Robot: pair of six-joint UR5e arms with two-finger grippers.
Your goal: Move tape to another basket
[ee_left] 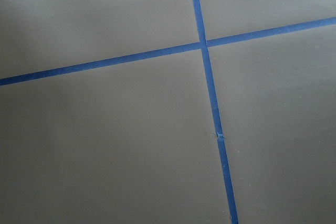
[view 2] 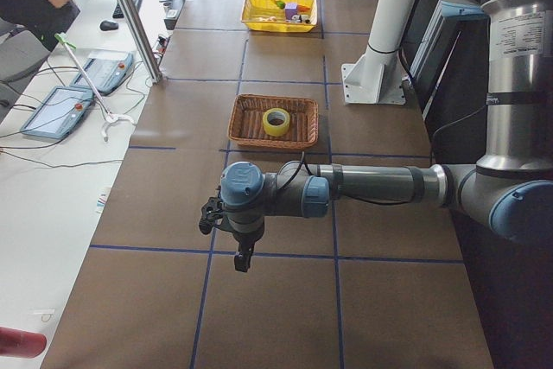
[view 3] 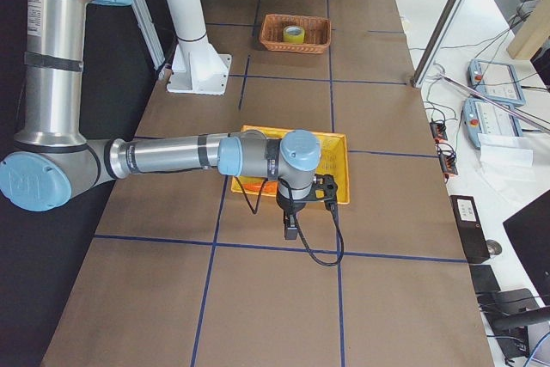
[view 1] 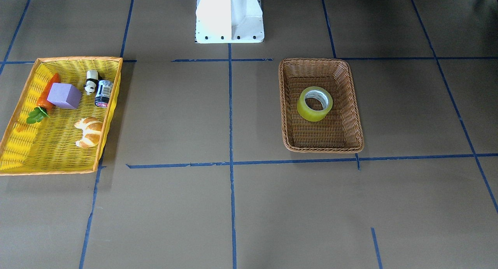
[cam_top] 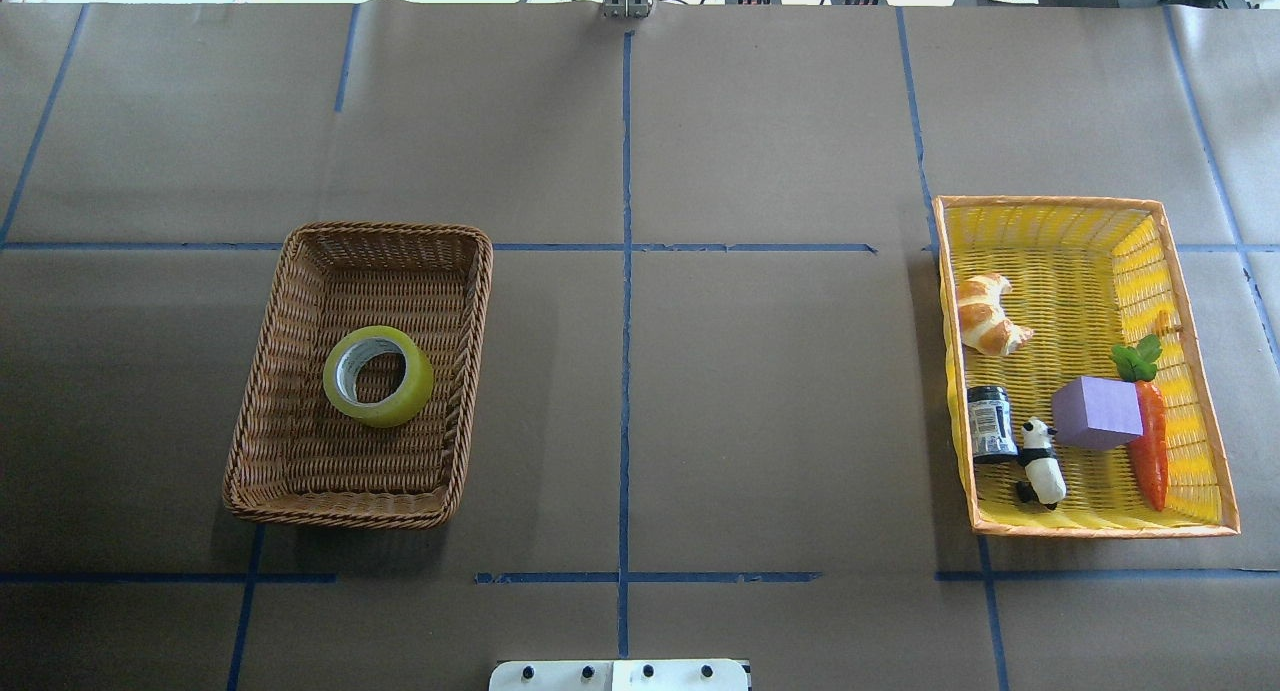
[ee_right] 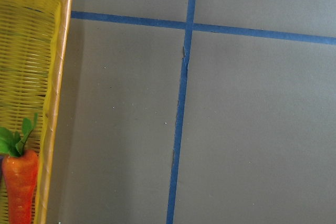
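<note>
The yellow-green tape roll [cam_top: 379,375] lies flat in the middle of the brown wicker basket [cam_top: 270,401] on the table's left half; both also show in the front view, the tape [view 1: 314,103] inside the basket [view 1: 352,117]. My left gripper [view 2: 244,258] shows only in the exterior left view, hanging over bare table well short of the basket [view 2: 246,127]; I cannot tell if it is open or shut. My right gripper [view 3: 290,231] shows only in the exterior right view, just beyond the yellow basket [view 3: 339,169]; I cannot tell its state either.
A yellow plastic-weave basket [cam_top: 1071,304] with an orange rim stands on the right, holding a croissant [cam_top: 985,314], a dark can [cam_top: 991,423], a panda figure [cam_top: 1040,461], a purple cube [cam_top: 1097,412] and a carrot [cam_top: 1150,441]. The robot's white base [view 1: 229,16] stands at the table's edge.
</note>
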